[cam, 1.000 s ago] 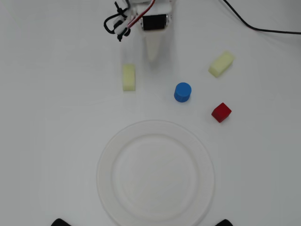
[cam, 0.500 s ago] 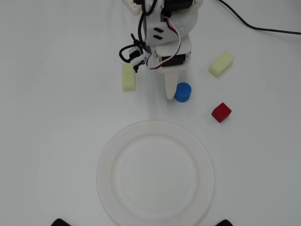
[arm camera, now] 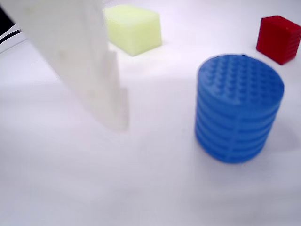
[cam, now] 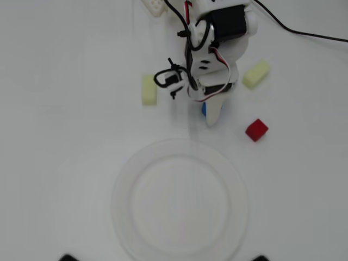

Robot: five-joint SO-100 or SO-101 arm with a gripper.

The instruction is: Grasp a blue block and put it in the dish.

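Arm advances from 12 o'clock edge over last second, now covers blue block [cam: 204, 109] in overhead view; only sliver shows. Gripper [arm camera: 155, 117] holds nothing; one white finger [arm camera: 80, 61] beside block in wrist view, other unseen, so opening unclear. Grasp looks imminent. Block at 12 o'clock of dish [cam: 122, 179]. Dish empty.

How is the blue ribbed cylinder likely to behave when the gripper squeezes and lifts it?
The blue block stands on a flat end, so it probably will not roll unless tipped. Its ribbed sides likely aid grip. It looks like a small printed plastic piece, so probably light and stiff.
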